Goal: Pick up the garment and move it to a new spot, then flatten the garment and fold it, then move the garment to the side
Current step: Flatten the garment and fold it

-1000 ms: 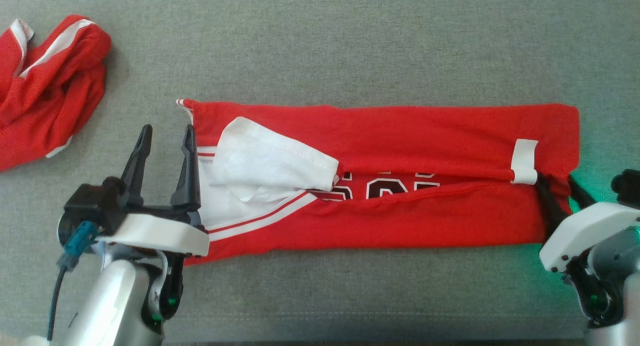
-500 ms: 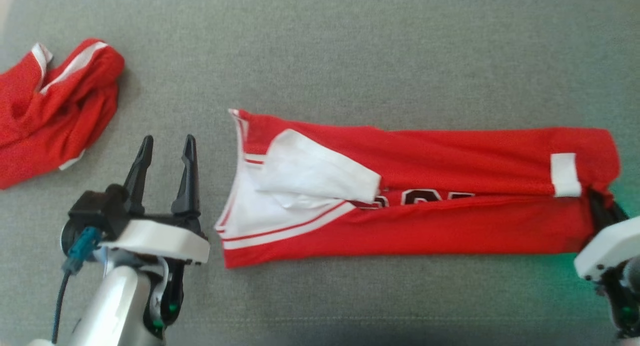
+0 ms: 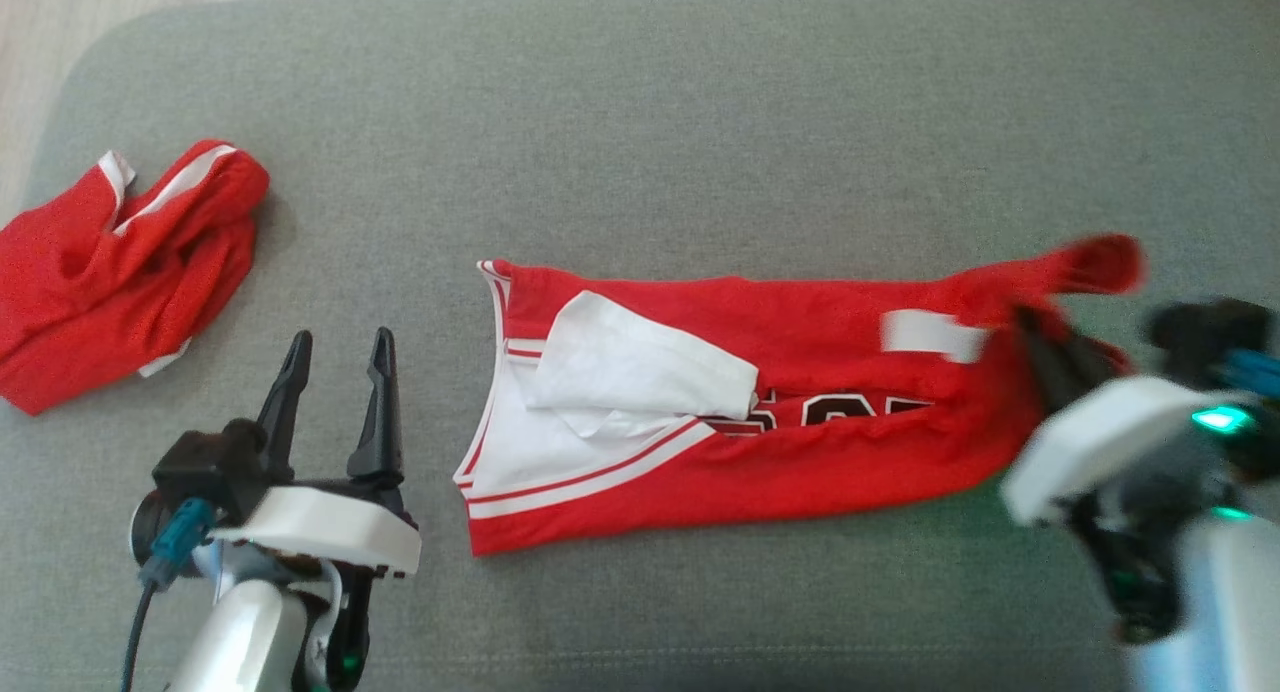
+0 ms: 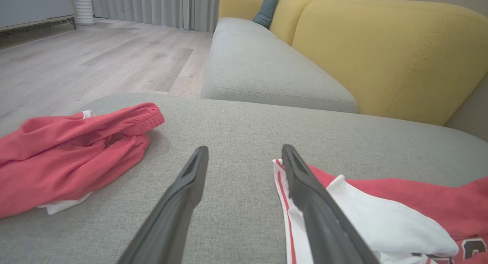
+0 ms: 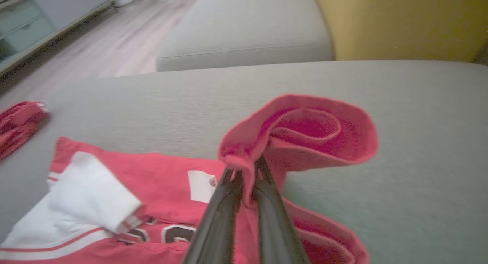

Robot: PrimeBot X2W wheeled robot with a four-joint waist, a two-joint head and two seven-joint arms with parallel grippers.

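**Q:** Quick, where's the work?
**A:** On the grey cushion (image 3: 700,102). The garment (image 3: 820,452), a red jersey folded into a long strip, lies across the cushion's middle with its right end raised off the fabric.

**Q:** Your jaws?
**A:** My right jaws are clamped on that raised end. In the right wrist view my fingers (image 5: 219,218) pinch a thin lip of cloth and the rest curls over them. My left jaws are parted and empty, over bare cushion just beside the strip's left edge.

**Q:** Biggest risk?
**A:** A one-ended pull, I judge. I hold only the right end, so the long body rubs on the cushion and may bunch, or the two long folds may gape. Black numerals peek through the seam between them.

**Q:** Next?
**A:** The second red heap (image 3: 120,262), far left. It's well apart from the strip, but if "the side" means that way, the strip could ride onto it. The cushion's rounded corner is there too, with floor beyond.

**Q:** Smaller?
**A:** The white flap (image 3: 640,372) sits loose on top near the left end, and a tug could flip it. The white label (image 3: 930,334) near my right fingers is blurred, so I can't tell how it lies.

**Q:** Smallest?
**A:** The pinch itself. It's a thin lip only; if it slips, the end drops crooked.
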